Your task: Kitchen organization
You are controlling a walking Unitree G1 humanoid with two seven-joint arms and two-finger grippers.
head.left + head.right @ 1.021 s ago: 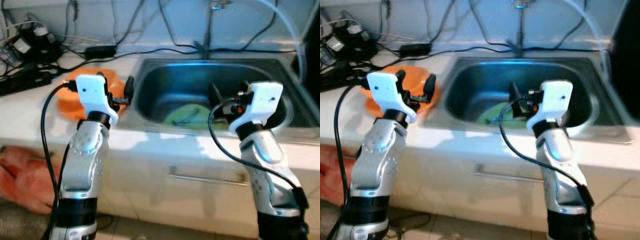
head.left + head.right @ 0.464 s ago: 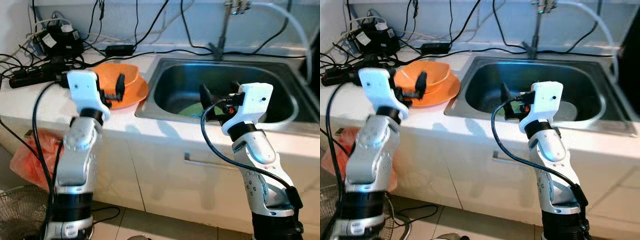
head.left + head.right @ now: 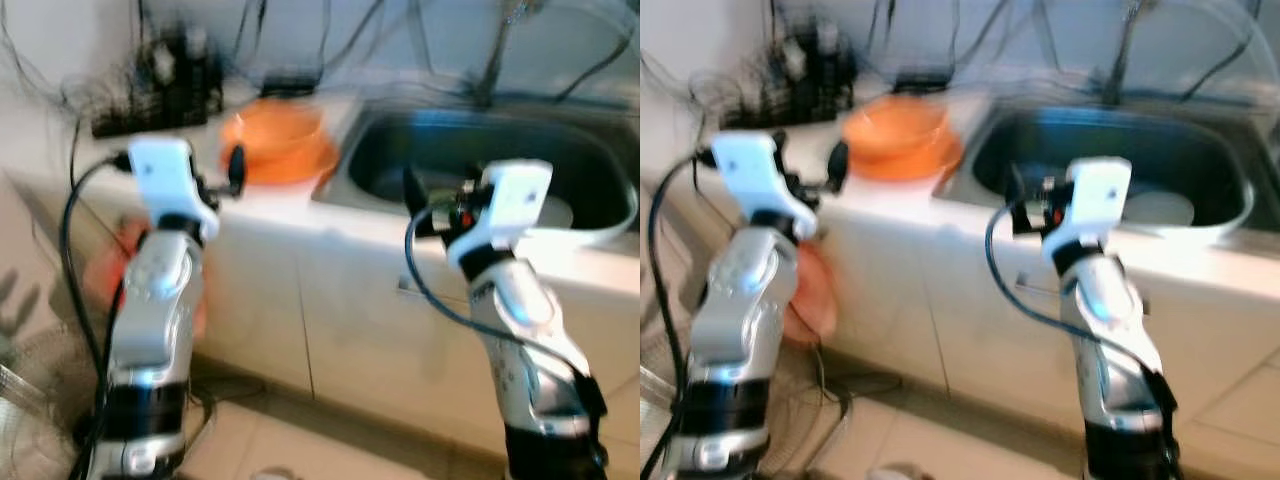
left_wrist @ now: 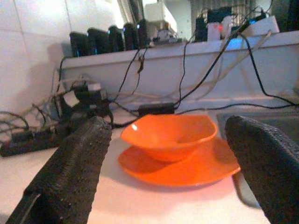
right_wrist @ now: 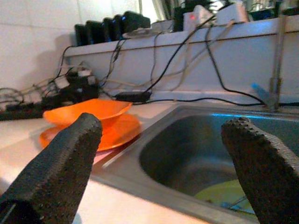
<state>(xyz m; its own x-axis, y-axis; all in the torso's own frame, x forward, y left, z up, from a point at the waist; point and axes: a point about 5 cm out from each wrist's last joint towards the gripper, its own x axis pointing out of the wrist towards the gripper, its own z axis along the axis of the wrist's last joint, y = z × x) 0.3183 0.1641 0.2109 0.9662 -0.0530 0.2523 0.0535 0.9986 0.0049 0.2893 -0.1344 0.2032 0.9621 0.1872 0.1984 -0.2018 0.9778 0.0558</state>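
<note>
Facing the white desk (image 3: 300, 205) from a short way off, we judge the kitchen tidying barely begun: nothing is held, and the dishes sit where they lie. The head views are blurred, so fine detail is lost.

The steel sink (image 3: 1120, 130) is set into the desk on our right side, with a faucet (image 5: 277, 56) at its back. Down in the basin lies a yellow-green dish (image 5: 229, 193) with something small and dark on it that we cannot identify. It waits to be dealt with.

On the desk just to the left of the sink stands an orange plate (image 4: 187, 170), and an orange bowl (image 4: 170, 135) rests upright on it. Behind them a tangle of cables and power strips (image 4: 60, 116) runs along the wall.

Our left gripper (image 4: 173, 172) hovers in front of the desk, its fingers spread wide, aimed straight at the bowl and plate yet apart from them. Our right gripper (image 5: 161, 175) is likewise spread and empty, held before the sink's front edge, with the yellow-green dish below and beyond it and the orange pair off toward our left.
</note>
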